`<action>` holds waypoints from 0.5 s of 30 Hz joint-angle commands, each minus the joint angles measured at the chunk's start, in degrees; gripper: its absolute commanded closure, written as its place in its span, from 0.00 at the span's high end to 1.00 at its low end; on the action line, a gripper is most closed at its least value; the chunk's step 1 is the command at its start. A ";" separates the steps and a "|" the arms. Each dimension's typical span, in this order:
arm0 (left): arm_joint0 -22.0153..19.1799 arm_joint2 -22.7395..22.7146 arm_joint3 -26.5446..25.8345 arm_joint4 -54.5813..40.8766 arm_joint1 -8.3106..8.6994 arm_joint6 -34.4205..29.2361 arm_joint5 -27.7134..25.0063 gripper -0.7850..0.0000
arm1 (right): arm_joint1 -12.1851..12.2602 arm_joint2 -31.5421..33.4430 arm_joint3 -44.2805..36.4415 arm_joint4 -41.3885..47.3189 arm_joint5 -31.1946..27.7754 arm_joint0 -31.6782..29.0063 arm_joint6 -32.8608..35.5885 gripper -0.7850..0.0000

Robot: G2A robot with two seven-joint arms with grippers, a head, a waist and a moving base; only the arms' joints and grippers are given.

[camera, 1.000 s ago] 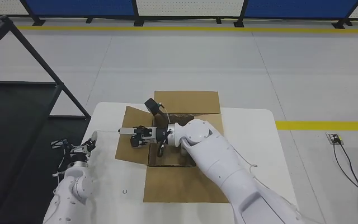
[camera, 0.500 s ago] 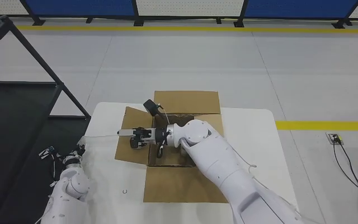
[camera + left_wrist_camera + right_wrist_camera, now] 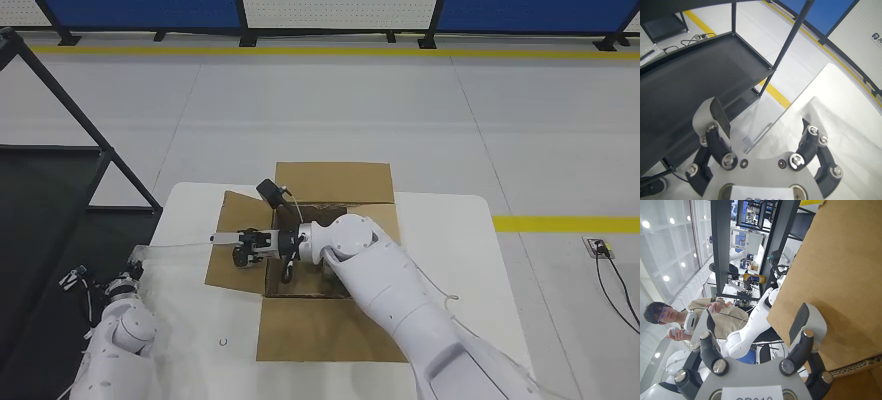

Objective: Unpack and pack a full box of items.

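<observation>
Box flap (image 3: 838,275) beside right end effector (image 3: 755,309), fingers (image 3: 798,321) apart; left end effector (image 3: 759,109) apart, near table edge (image 3: 806,88).

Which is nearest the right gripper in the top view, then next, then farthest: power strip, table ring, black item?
From the right gripper:
1. Black item, at the far corner of the box.
2. Small ring, on the table, toward the robot.
3. Power strip, beyond the table's opposite edge.
</observation>
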 commanded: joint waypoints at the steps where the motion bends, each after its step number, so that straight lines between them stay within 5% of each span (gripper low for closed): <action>1: -0.22 -0.08 0.34 -0.21 0.01 -0.13 0.75 1.00 | 0.00 0.13 -0.04 -0.03 -0.02 -0.03 0.11 1.00; 15: -5.28 0.30 8.96 -0.75 0.02 -0.04 4.55 1.00 | 0.13 1.08 -0.08 -0.50 -0.36 -0.23 0.40 1.00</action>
